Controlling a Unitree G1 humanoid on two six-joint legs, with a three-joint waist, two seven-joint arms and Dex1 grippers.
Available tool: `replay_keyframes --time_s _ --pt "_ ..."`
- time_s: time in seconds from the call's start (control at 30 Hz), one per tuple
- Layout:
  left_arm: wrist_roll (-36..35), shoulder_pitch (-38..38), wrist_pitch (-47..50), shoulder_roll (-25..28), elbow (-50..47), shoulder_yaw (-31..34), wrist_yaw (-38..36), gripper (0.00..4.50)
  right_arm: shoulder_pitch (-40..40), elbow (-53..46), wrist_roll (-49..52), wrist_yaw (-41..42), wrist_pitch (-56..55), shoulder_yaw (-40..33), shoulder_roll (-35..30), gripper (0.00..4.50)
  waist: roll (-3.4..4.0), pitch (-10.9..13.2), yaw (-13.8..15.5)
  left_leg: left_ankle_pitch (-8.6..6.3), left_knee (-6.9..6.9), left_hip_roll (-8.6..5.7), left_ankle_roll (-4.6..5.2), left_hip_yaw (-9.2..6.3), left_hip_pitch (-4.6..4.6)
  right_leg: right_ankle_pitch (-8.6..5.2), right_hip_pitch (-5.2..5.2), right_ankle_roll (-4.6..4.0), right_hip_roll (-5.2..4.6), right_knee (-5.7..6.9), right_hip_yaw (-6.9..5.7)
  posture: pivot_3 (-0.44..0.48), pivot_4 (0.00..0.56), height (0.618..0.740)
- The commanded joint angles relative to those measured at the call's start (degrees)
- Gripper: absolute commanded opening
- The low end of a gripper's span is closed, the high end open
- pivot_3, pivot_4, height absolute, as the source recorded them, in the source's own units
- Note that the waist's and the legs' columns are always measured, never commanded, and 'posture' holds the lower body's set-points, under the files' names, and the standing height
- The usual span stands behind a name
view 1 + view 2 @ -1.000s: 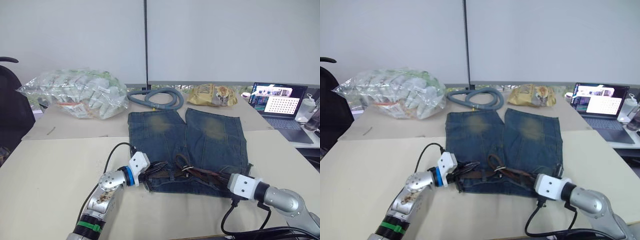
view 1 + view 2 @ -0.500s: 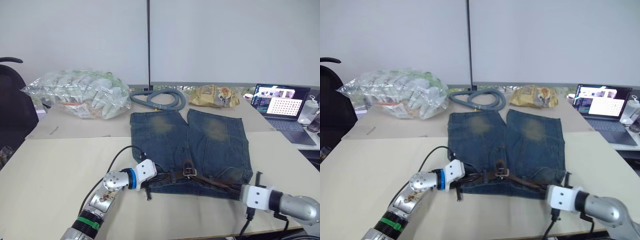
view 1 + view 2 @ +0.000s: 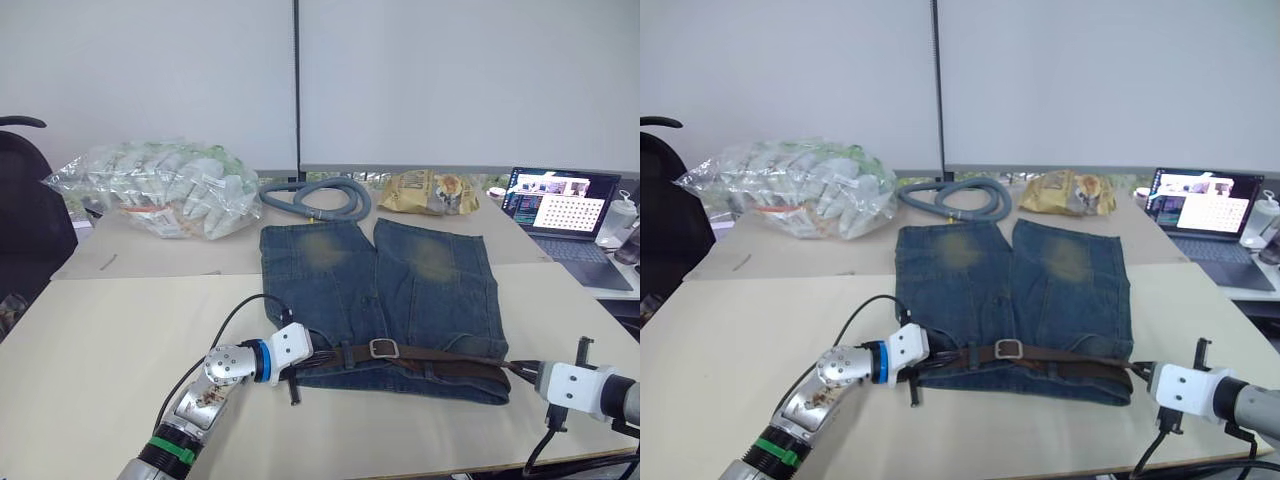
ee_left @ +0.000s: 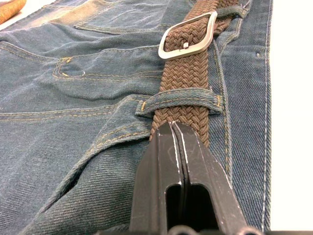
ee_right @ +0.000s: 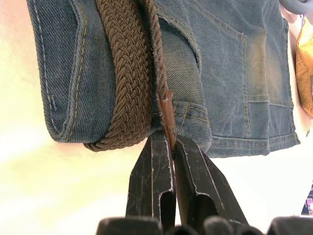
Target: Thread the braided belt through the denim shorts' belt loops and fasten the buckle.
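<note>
Right gripper (image 5: pixel 168 147) was clamped on braided belt (image 3: pixel 440 358) tip, left gripper (image 4: pixel 173 142) pinched shut on it near 1 belt loop (image 4: pixel 181 100); further pulling risked dragging denim shorts (image 3: pixel 400 270) or slipping off

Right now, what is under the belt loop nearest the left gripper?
The brown braided belt passes under that belt loop. The waistband of the shorts beneath it is covered.

No legible text or labels.
</note>
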Motion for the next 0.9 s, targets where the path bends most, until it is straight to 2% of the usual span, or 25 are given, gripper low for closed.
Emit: replay_keyframes --time_s 0.03,0.07,0.2,0.37,0.5,0.67,0.8,0.83,0.9 --pt "0.5 1.9 0.5 0.3 1.5 0.0 0.4 0.02 -1.1 -0.4 3.1 -1.3 3.9 -3.9 1.4 0.00 0.00 0.0 -0.1 0.00 0.00 0.01 0.00 0.00 0.00 0.00 0.01 0.00 -0.01 -0.02 0.01 0.000 0.150 0.740" --pt "-0.2 2.1 0.4 0.1 1.2 0.6 0.6 0.02 -0.7 -1.0 5.2 0.1 5.2 -3.9 1.8 0.00 0.00 0.0 -0.1 0.00 0.00 0.02 0.00 -0.01 0.00 0.01 0.01 0.00 -0.01 -0.03 0.01 0.000 0.150 0.740" --pt "-5.0 3.4 1.4 -0.6 -2.9 3.8 0.3 0.00 1.8 -2.5 14.1 5.8 11.0 -5.5 3.5 1.39 -0.01 0.0 -0.1 0.00 -0.01 0.04 0.00 -0.02 -0.04 0.01 -0.02 0.00 -0.04 -0.04 -0.01 0.000 0.150 0.740" --pt "-15.1 5.8 8.9 -1.1 -11.3 10.7 1.3 0.00 3.2 1.3 19.2 10.5 15.5 -9.5 3.5 3.14 -0.01 0.0 -0.5 -0.01 -0.02 0.09 0.00 -0.03 -0.11 0.03 -0.06 -0.02 -0.03 -0.10 0.03 0.000 0.150 0.740" --pt "-22.3 7.8 14.4 0.7 -16.3 15.7 0.9 1.13 2.1 4.0 21.7 13.9 17.4 -11.5 3.8 4.49 0.01 0.0 -0.5 -0.02 -0.02 0.10 -0.02 -0.03 -0.10 0.02 -0.06 -0.03 0.00 -0.12 0.01 0.000 0.150 0.740" --pt "-23.7 12.9 16.8 6.8 -17.8 21.6 0.2 2.84 -0.4 2.0 29.9 17.6 24.5 -12.5 6.8 4.50 0.03 0.1 -1.0 -0.02 -0.05 0.11 -0.03 -0.03 -0.10 0.02 -0.04 -0.04 0.05 -0.13 0.01 0.000 0.150 0.740" --pt "-20.8 16.7 14.7 10.8 -17.4 22.1 -0.6 4.23 -1.3 1.4 31.7 19.2 27.6 -12.2 8.5 4.50 0.10 0.1 -1.0 -0.05 -0.07 0.12 -0.08 -0.03 -0.11 0.01 -0.08 -0.05 0.05 -0.18 0.00 0.000 0.150 0.740" --pt "-19.5 17.7 14.4 11.7 -17.6 21.6 -0.5 4.48 -1.7 1.5 31.8 19.3 28.1 -12.1 8.9 4.50 0.13 0.1 -0.8 -0.06 -0.07 0.09 -0.09 -0.04 -0.11 0.01 -0.08 -0.04 0.02 -0.20 -0.02 0.000 0.150 0.740" --pt "-18.3 19.0 14.9 12.2 -18.8 21.3 0.9 4.48 -2.2 1.7 31.5 19.8 28.5 -11.6 9.6 4.50 0.15 0.1 -0.5 -0.14 -0.06 0.06 -0.19 -0.03 -0.12 0.03 -0.07 -0.02 0.00 -0.27 0.00 0.000 0.150 0.740"
